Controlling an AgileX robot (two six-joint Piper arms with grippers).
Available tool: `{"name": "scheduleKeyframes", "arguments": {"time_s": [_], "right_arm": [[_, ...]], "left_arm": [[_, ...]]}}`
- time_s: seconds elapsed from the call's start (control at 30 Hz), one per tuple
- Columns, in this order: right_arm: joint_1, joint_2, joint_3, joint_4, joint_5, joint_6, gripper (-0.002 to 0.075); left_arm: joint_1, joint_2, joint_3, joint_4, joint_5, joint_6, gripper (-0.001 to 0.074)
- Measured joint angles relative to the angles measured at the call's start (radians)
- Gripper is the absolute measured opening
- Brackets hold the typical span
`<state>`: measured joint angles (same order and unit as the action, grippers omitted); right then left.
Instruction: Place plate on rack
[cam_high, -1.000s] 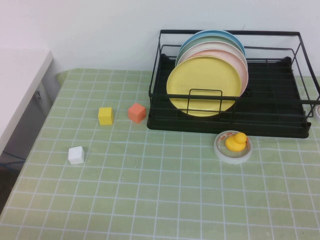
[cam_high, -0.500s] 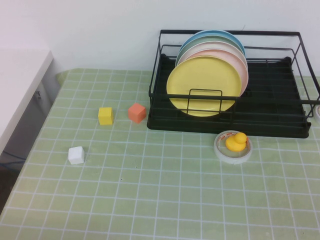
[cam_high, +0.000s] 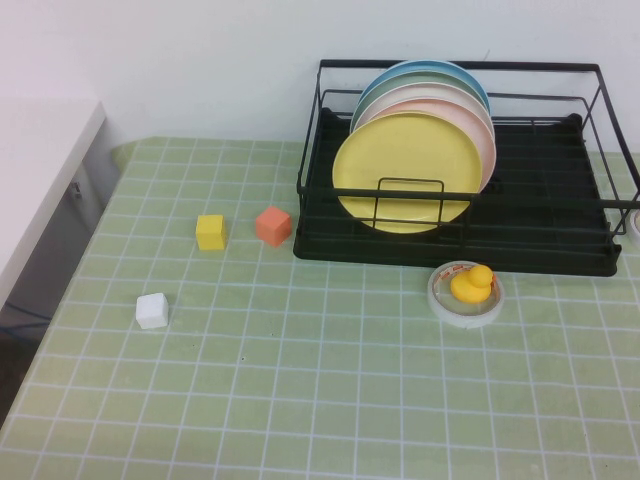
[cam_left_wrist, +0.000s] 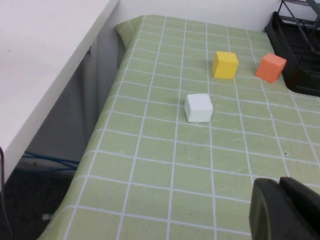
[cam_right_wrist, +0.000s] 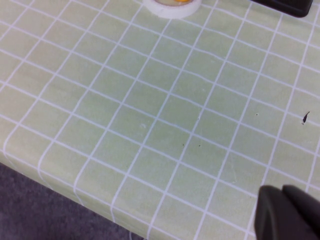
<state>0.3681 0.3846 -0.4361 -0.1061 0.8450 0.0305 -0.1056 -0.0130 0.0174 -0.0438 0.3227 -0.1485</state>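
the plate (cam_high: 408, 172) already stands on edge in the rack (cam_high: 545, 235), propped by the wire dividers, while my left gripper (cam_left_wrist: 290, 210) and right gripper (cam_right_wrist: 290, 212) sit parked near the table's near edge, both closed and empty.

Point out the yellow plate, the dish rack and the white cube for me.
yellow plate (cam_high: 405, 160), high view, middle of its face.
dish rack (cam_high: 455, 66), high view, top back wire.
white cube (cam_left_wrist: 198, 107), left wrist view, top face.
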Motion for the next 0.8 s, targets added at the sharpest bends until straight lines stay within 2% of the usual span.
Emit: {"name": "scheduleKeyframes", "arguments": {"time_s": [0.1, 0.4, 0.8], "right_arm": [[0.000, 0.000, 0.000, 0.000, 0.000, 0.000, 0.0000], [0.000, 0.000, 0.000, 0.000, 0.000, 0.000, 0.0000], [0.000, 0.000, 0.000, 0.000, 0.000, 0.000, 0.0000]], "left_arm": [[-0.006, 0.000, 0.000, 0.000, 0.000, 0.017, -0.0001], [-0.101, 0.000, 0.000, 0.000, 0.000, 0.025, -0.0001], [-0.103, 0.000, -0.001, 0.000, 0.000, 0.031, -0.0001]]}}
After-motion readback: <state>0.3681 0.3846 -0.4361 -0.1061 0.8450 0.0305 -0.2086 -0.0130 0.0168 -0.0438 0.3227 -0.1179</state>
